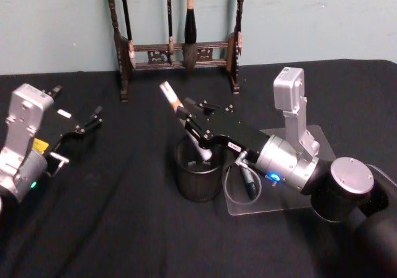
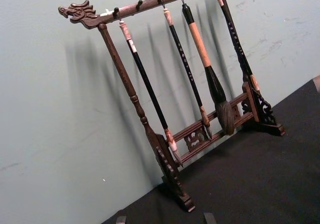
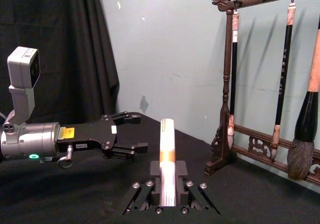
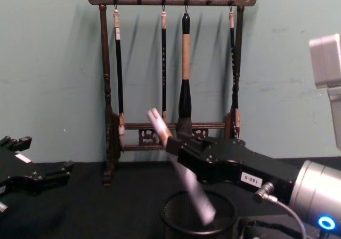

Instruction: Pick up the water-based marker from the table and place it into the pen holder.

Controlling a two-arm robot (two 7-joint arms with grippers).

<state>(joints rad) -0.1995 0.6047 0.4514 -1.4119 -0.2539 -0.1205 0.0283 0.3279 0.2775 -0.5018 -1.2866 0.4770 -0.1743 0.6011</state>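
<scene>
- A pale teal wall stands behind the table (image 1: 124, 241), which is covered in matte black cloth.
- The right gripper (image 1: 186, 120), black and angular, is clenched on the marker (image 1: 169, 94) about halfway along it, just above the holder (image 1: 197, 185).
- The marker is a smooth white cylinder with a tan-gold band and a pale flat end. It is tilted, with its upper end leaning toward the robot's left and its lower end down inside the holder's mouth.
- The holder is a short, round cup of black wire mesh with a solid rim. It stands upright near the middle of the table.
- Behind the gripper, the silver wrist shows a blue light and reaches over a clear sheet (image 1: 248, 208) lying on the cloth.
- The left gripper (image 1: 93, 120) hovers well to the left with its fingers spread and nothing in them.
- A carved dark wooden rack (image 1: 127, 61) stands at the back, with slim brushes (image 1: 190, 36) hanging from its top bar.
</scene>
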